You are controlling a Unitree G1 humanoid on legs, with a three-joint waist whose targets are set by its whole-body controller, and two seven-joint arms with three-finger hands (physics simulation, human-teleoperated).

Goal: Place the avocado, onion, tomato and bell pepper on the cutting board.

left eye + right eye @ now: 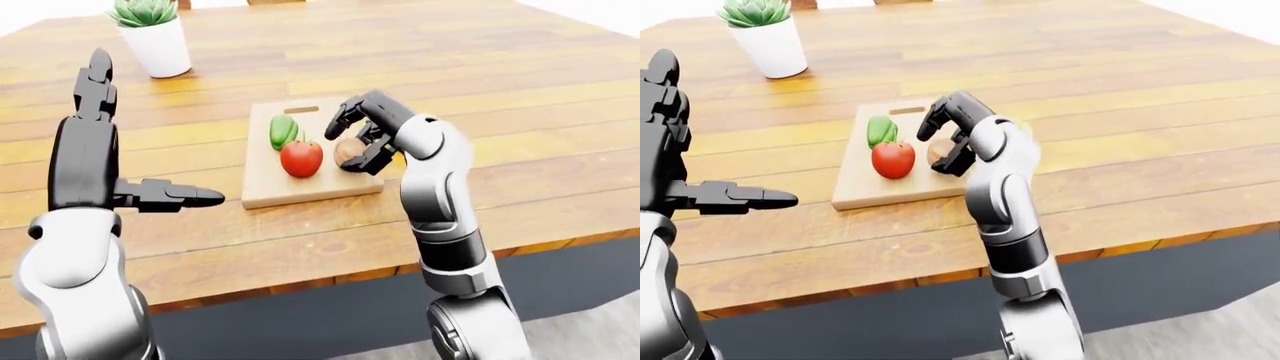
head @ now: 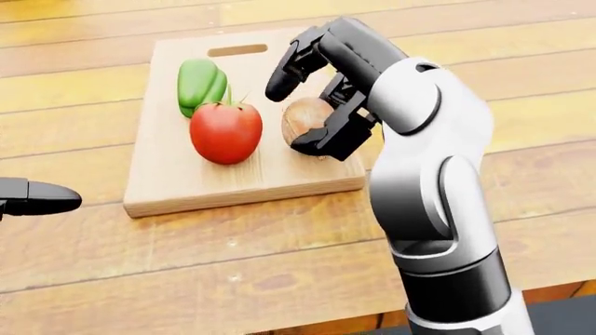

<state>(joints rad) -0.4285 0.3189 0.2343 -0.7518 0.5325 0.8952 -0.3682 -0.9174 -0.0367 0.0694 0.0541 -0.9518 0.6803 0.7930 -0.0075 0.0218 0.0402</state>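
- Onion [image 2: 307,120] sits on the cutting board [image 2: 279,174], right hand [image 2: 312,91] loosely cupping it, fingers spread.
- Tomato [image 2: 226,131] and pepper [image 2: 199,84] already there.
- Avocado unseen.

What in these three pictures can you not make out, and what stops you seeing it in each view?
- Avocado: not seen in any view; the right arm may cover it.
- Onion: its right side is hidden by the right hand in the head view, so whether it rests on the cutting board is unclear.
- Left hand: cut off by the head view's left edge.
- Plant pot: leaves cropped at the top edge of the left-eye view.
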